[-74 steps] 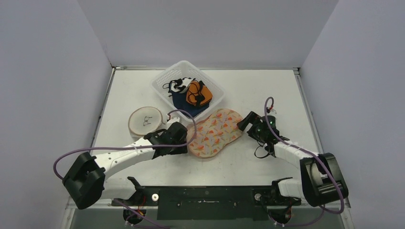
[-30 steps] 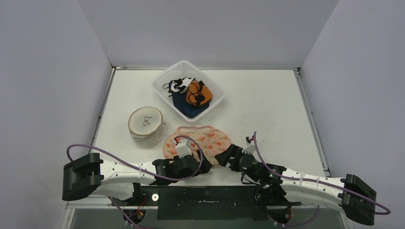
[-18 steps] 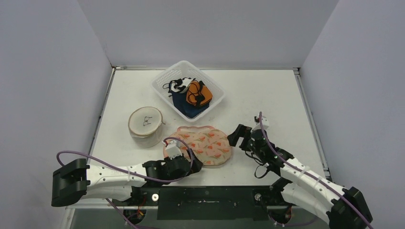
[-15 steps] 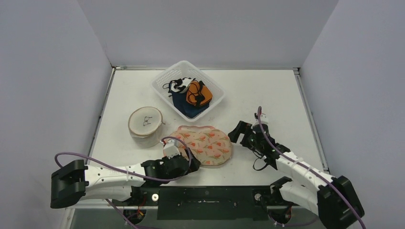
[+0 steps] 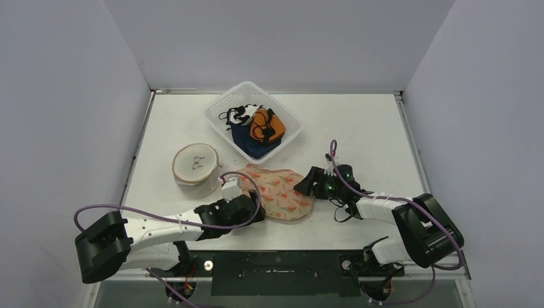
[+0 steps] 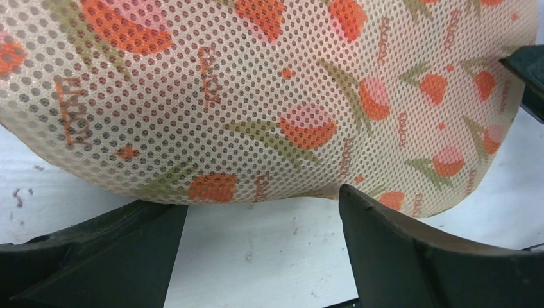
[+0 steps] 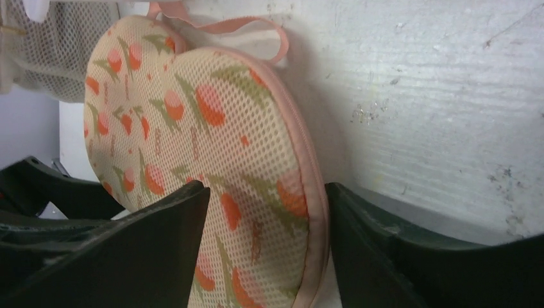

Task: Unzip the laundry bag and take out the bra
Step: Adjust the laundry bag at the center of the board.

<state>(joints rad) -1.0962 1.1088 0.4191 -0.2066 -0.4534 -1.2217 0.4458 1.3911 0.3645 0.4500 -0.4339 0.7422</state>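
The floral mesh laundry bag (image 5: 280, 194) lies flat on the white table (image 5: 359, 128), near its front edge and between the two arms. To the left of the bag and a little behind it stands a round white mesh case (image 5: 195, 164), close to the bag's left end. At the bag's front left edge sits the left gripper (image 5: 258, 212); the left wrist view shows its dark fingers (image 6: 96, 256) spread wide, with bare table between them and the curved rim of the bag just beyond the tips, so it grips nothing. The bag's fabric is cream mesh printed with orange and pink tulips on green stems, and what is inside cannot be made out through it. Behind the bag, close to its far edge, a white plastic basket (image 5: 226, 98) holds an orange garment (image 5: 266, 125), a dark blue one (image 5: 251, 142) and a black-and-white one (image 5: 240, 114). At the bag's right end is the right gripper (image 5: 301, 187), low over the table; its fingers (image 7: 128, 250) are parted on either side of the bag's edge, one over the mesh and one off to the side, not pinching it. A pink trim (image 7: 311, 192) runs round that edge and looks closed, and a pink loop (image 7: 237, 29) lies on the table at the bag's far end
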